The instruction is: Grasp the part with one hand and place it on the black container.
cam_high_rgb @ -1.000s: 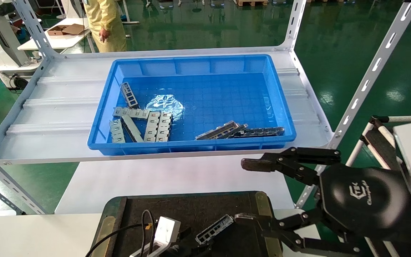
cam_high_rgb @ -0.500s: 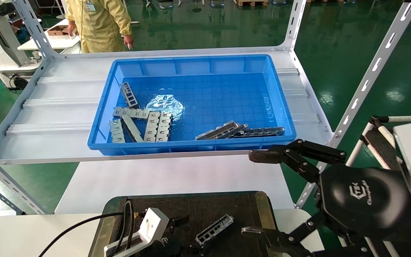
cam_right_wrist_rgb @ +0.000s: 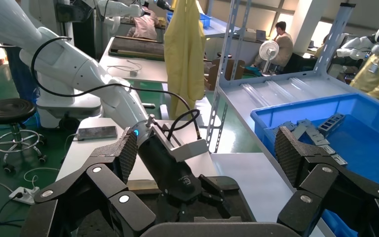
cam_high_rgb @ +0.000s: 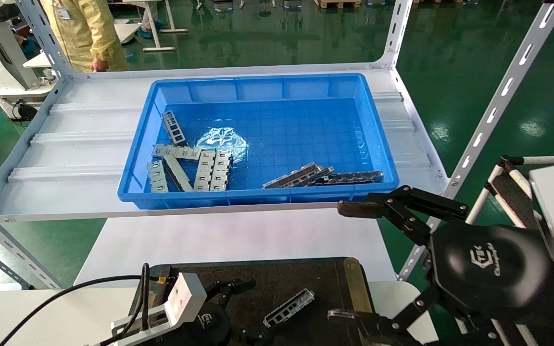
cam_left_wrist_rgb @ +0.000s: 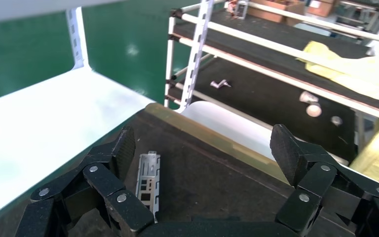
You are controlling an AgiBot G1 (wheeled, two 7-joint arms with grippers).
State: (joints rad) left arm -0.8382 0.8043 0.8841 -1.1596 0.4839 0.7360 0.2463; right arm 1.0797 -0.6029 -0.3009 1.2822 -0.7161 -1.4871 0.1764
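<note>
The part, a grey slotted channel bar, lies flat on the black container, free of both grippers. My left gripper is open and empty just left of the part, low over the tray. In the left wrist view the part lies on the tray beside one finger of the open gripper. My right gripper is open and empty, held above the tray's right edge. It also shows wide open in the right wrist view.
A blue bin on the white shelf behind holds pale slotted plates, grey bars and a dark bar. Slanted shelf posts stand at the right. A person stands at the far left.
My left gripper has risen, away from the part, which stays on the tray. My right gripper stayed in place. The person walked left.
</note>
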